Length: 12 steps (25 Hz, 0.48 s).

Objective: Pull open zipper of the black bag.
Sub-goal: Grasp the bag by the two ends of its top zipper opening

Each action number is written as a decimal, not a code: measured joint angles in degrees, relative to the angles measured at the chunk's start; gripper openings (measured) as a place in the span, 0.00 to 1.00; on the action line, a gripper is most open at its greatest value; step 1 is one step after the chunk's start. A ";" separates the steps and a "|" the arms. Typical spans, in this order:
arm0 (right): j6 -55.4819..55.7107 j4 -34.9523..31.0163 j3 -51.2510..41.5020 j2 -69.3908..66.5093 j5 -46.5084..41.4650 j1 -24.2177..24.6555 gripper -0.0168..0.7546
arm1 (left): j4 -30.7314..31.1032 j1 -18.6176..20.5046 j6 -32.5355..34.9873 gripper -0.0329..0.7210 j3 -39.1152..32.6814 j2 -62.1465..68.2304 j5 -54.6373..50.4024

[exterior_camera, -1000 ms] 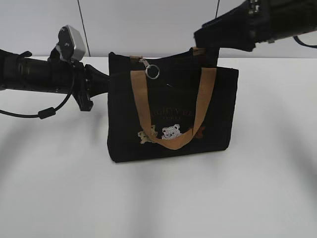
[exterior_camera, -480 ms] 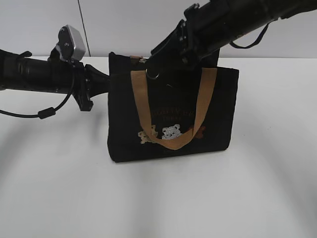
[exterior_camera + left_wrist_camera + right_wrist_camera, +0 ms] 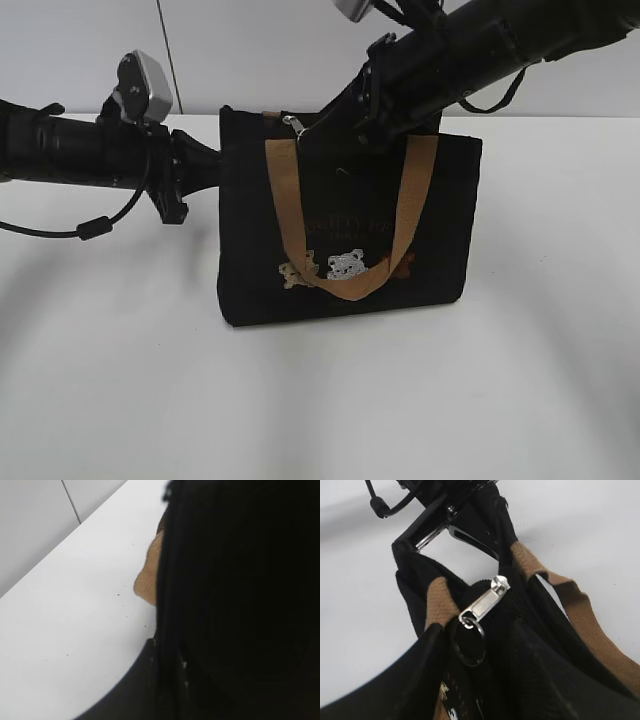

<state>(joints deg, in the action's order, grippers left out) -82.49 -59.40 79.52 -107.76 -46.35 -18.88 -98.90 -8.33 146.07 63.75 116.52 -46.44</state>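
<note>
The black bag [image 3: 345, 225] stands upright on the white table, tan handles draped over its front. My left gripper [image 3: 214, 165] is shut on the bag's upper left corner; the right wrist view shows this left gripper [image 3: 451, 524] pinching the fabric there. The zipper [image 3: 486, 601] lies along the top edge, its silver clasp and round ring [image 3: 469, 645] hanging near the left end. My right gripper [image 3: 316, 135] reaches down from the upper right to the clasp [image 3: 292, 124]. It is open, with the ring hanging between its dark fingers [image 3: 395, 680], and nothing is gripped.
In the left wrist view the bag's black fabric [image 3: 240, 595] fills most of the frame, with a bit of tan handle [image 3: 148, 577] and the white table [image 3: 75, 620] beside it. A pale wall [image 3: 250, 50] rises behind the table.
My right arm has swung down and to the left from the upper right corner to the zipper's clasp, and now covers the ring in the exterior view. The left arm and bag stay still.
</note>
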 joint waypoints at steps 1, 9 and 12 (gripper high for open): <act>0.00 -0.06 0.00 -0.21 0.17 0.00 0.46 | 0.00 0.00 0.00 0.07 0.00 0.00 0.00; 0.06 -0.06 0.00 -0.55 -0.60 -0.01 0.39 | 0.00 0.00 0.00 0.07 0.00 0.00 0.06; 0.06 -0.06 0.00 -0.55 -0.71 -0.01 0.23 | 0.00 0.00 0.00 0.07 0.00 0.00 0.06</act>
<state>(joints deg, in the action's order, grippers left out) -82.43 -59.46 79.52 -108.31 -47.07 -18.90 -98.90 -8.33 146.07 63.75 116.52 -46.38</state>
